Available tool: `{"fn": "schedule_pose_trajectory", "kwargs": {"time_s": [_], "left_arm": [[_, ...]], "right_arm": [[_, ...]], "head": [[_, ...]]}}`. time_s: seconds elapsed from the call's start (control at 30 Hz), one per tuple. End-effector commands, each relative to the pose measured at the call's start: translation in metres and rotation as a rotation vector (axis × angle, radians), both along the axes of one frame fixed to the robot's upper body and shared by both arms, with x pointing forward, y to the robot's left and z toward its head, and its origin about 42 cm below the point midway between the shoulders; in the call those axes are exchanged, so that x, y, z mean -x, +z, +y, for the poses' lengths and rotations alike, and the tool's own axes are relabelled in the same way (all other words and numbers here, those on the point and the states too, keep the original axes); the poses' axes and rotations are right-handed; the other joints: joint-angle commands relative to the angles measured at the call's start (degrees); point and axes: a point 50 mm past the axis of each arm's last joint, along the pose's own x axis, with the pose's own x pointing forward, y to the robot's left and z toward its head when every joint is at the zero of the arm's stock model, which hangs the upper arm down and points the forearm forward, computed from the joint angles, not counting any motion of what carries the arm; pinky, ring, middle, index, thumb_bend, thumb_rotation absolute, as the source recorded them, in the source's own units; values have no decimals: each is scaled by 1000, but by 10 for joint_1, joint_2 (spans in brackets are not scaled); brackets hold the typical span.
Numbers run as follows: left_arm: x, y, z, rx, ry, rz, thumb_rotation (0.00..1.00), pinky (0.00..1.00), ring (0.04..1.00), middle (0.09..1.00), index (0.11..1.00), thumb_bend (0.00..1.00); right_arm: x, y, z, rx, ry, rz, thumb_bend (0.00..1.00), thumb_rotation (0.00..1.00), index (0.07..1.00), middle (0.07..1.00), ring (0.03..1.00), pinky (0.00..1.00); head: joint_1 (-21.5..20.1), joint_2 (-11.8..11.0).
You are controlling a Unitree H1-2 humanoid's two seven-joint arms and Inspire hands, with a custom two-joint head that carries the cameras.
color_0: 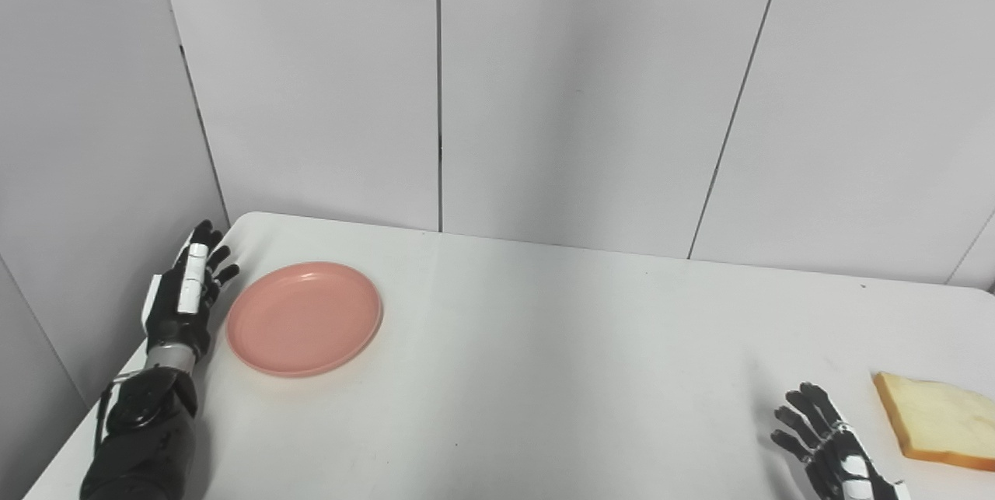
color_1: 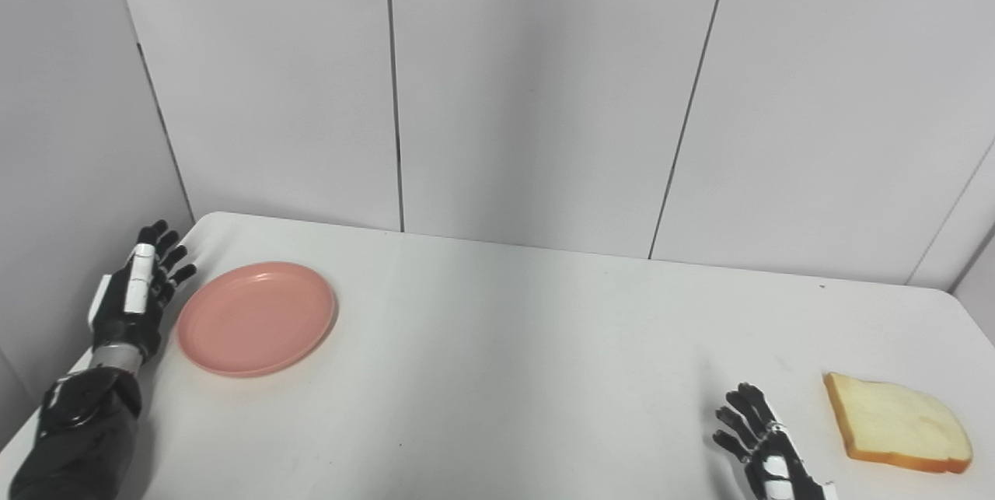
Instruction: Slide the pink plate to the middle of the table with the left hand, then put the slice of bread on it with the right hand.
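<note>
A pink plate [color_0: 305,318] lies empty on the white table [color_0: 544,344] at the far left. My left hand [color_0: 186,294] is open, held edge-on just left of the plate's rim, with a small gap between them. A slice of bread [color_1: 898,422] lies flat near the right front edge. My right hand [color_1: 766,445] is open with its fingers spread, low at the front, a little left of the bread and holding nothing.
Grey wall panels [color_0: 544,88] stand close behind the table and along its left side. The table's left edge runs right beside my left arm [color_0: 144,430].
</note>
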Motion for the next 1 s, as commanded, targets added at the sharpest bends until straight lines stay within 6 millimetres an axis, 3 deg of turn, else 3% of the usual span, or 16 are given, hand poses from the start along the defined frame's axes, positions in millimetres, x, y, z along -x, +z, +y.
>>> {"fn": "schedule_pose_trajectory", "kwargs": {"time_s": [0.0,0.3,0.5,0.97], "left_arm": [[-23,42,-1,-38,-17,-131,831,856,932,946,894,883],[-25,30,-11,20,-60,-118,773,854,939,951,928,955],[-26,24,-17,22,-88,-92,768,836,920,931,887,996],[-30,11,-46,66,-179,-70,755,873,961,970,942,858]], "right_arm": [[16,-51,3,-44,-28,171,780,1000,882,880,852,813],[15,-51,4,-42,-28,170,797,1000,870,865,837,796],[15,-51,6,-50,-29,172,797,1000,870,866,836,792],[16,-48,8,-50,-30,171,799,1000,867,862,829,783]], "head": [[1,0],[-2,0],[-5,3],[-11,10]]}}
